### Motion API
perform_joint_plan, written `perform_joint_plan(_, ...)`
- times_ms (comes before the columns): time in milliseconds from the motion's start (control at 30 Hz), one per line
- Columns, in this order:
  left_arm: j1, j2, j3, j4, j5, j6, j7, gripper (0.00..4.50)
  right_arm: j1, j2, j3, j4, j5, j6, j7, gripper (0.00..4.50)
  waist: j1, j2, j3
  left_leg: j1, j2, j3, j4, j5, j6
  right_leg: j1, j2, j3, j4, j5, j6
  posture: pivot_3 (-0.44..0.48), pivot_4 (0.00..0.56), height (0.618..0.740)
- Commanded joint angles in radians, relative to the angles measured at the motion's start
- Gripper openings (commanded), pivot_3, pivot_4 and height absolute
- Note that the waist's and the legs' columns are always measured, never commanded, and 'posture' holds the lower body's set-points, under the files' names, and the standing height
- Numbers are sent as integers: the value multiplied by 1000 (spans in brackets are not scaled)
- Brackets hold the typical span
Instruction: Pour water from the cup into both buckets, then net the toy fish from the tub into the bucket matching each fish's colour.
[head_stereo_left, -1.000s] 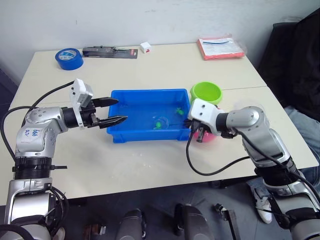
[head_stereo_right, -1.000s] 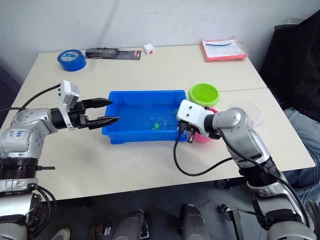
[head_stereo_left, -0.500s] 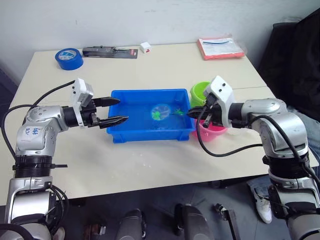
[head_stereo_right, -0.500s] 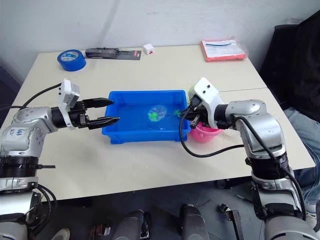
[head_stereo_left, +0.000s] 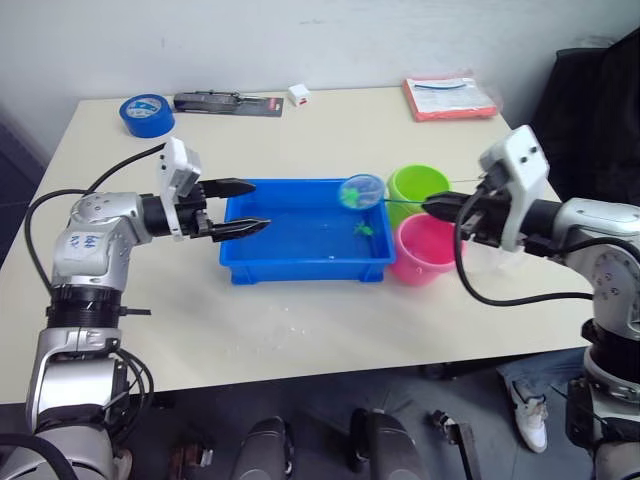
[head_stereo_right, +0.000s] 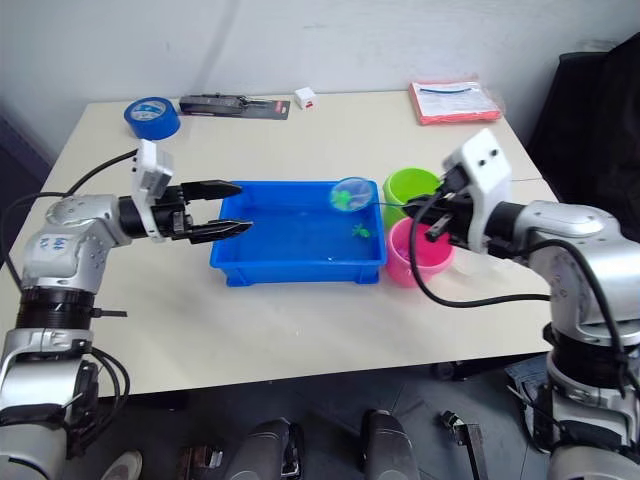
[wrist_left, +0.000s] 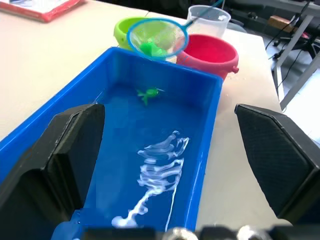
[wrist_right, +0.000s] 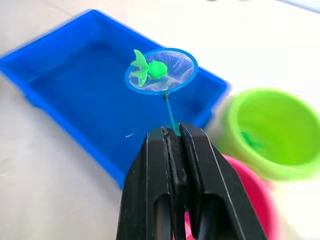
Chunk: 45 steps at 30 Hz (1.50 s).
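Observation:
The blue tub (head_stereo_left: 305, 272) holds water and one green toy fish (head_stereo_left: 362, 229). My right gripper (head_stereo_left: 436, 206) is shut on the thin handle of the net (head_stereo_left: 361, 191). The net's blue ring hangs above the tub's far right corner, beside the green bucket (head_stereo_left: 418, 190), with a green fish (wrist_right: 150, 69) in its mesh. The pink bucket (head_stereo_left: 425, 250) stands in front of the green one. Right of the pink bucket stands the clear cup (wrist_left: 208, 14). My left gripper (head_stereo_left: 260, 204) is open over the tub's left wall, holding nothing.
Along the table's far edge lie a blue tape roll (head_stereo_left: 146, 113), a black packaged tool (head_stereo_left: 228, 102), a small white box (head_stereo_left: 298, 94) and a red folder (head_stereo_left: 450, 96). A dark chair (head_stereo_left: 600, 100) stands off the table's right side.
My right gripper has lifted the net, with a green fish in it, out of the tub's water and carried it up and right toward the green bucket. The left gripper has held its place.

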<state>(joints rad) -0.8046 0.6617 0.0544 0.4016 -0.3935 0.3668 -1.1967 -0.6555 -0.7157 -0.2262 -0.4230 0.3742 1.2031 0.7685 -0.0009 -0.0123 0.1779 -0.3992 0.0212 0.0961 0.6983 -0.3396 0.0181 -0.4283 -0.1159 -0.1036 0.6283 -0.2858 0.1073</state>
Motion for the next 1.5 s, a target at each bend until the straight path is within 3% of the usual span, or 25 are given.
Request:
perform_joint_plan(33, -47, -18, -3, 38, 17, -60, -15, 4482, -1, -37, -49, 10, -8, -42, -51, 782, 0, 0, 0, 0, 0, 0, 0, 0, 0, 0, 0, 0, 0, 0, 0, 0, 150, 737)
perform_joint_plan(300, -94, -53, -12, 114, 40, -117, -30, 4482, 8, -83, -1, 119, -93, -180, -166, 782, -2, 0, 0, 0, 0, 0, 0, 0, 0, 0, 0, 0, 0, 0, 0, 0, 150, 737)
perform_joint_plan(533, -86, -45, -7, 112, 44, -114, -35, 4482, 58, -160, 132, 157, -226, -369, -186, 782, -2, 0, 0, 0, 0, 0, 0, 0, 0, 0, 0, 0, 0, 0, 0, 0, 150, 737)
perform_joint_plan(1000, -75, -43, -6, 105, 45, -109, -29, 4482, 150, -374, 401, 139, -730, -920, -226, 782, -1, 0, 0, 0, 0, 0, 0, 0, 0, 0, 0, 0, -1, 0, 0, 0, 150, 737)
perform_joint_plan(1233, -67, -46, -5, 95, 43, -105, -23, 4482, 174, -414, 433, 166, -934, -1112, -240, 782, -1, 0, 0, 0, 0, 0, 0, 0, 0, 0, 0, 0, -1, 0, 0, 0, 150, 737)
perform_joint_plan(1500, -48, -41, 0, 71, 36, -93, -15, 4482, 177, -395, 427, 219, -1101, -1200, -267, 782, -1, 0, 0, -1, 1, 0, 0, 0, 0, 0, 0, 0, -1, 0, 0, 0, 150, 737)
